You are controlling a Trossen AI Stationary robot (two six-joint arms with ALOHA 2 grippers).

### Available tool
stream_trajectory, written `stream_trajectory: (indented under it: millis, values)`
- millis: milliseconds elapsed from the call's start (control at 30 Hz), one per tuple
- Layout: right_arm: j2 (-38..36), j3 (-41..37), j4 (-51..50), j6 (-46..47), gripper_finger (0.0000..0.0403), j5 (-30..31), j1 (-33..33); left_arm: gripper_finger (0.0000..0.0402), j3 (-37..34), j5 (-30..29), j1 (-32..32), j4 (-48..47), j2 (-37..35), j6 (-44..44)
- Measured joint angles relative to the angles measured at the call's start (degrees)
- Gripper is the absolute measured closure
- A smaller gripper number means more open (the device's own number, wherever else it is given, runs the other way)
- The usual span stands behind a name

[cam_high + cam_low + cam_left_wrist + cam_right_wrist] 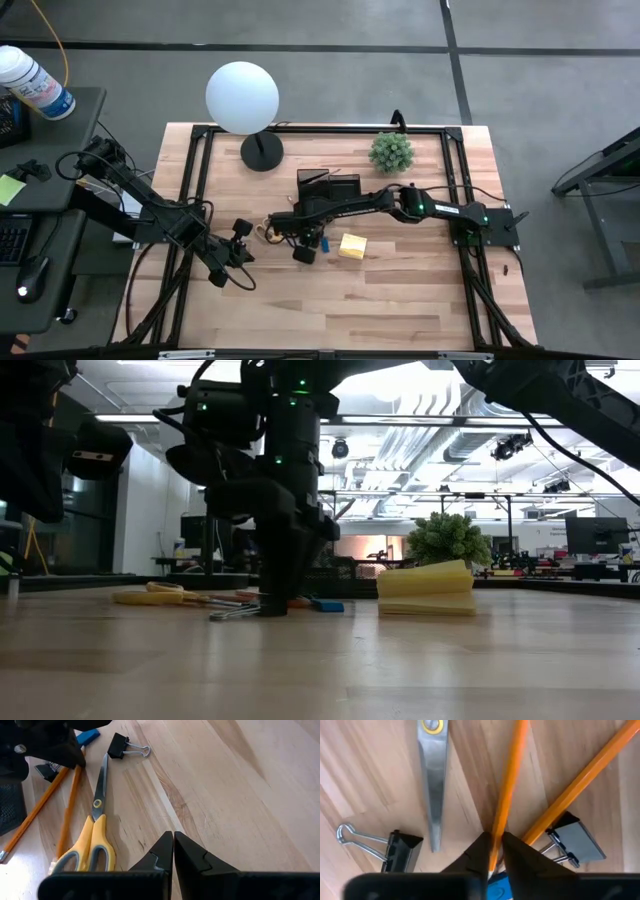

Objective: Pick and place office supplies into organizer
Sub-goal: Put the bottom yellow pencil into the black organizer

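— Where do we stand over the worktop [420, 300]?

— We see the right gripper [494, 851] low near the worktop's middle, its jaws narrowed around one orange pencil [510, 775], the tips on either side of the shaft. We cannot tell whether they grip it firmly yet. The left gripper [173, 851] waits toward the left edge, jaws pressed together on nothing.

— And the rest of the supplies?

— Crowded. A second pencil [585, 775] crosses just beside the first, the scissors [434, 780] lie alongside, two binder clips [395, 851] flank the jaws, and a blue eraser [497, 890] shows between the fingertips. The sticky-note pad [352, 246] sits just to the right; the organizer [330, 186] stands behind, toward the far edge.

— What could go wrong?

— We judge the grip sits close to the pencil's end, so a lift may let it swing or slip out. The neighbouring pencil could get dragged along, or the nearer clip [572, 842] nudged aside. A tilted pencil might then miss the organizer's narrow compartment.
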Motion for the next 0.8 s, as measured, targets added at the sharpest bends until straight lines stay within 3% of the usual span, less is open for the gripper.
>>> stream_trajectory:
  millis: [133,800]
  values:
    - [-0.1,0.0,0.0,-0.6,0.0392,-0.1,0.0,0.0396,0.0,0.0,0.0,-0.1,0.0,0.0]
    - [0.0,1.1,0.6,-2.3,0.0402,0.7,0.4,0.0396,0.0,0.0,0.0,-0.6,0.0,-0.2]
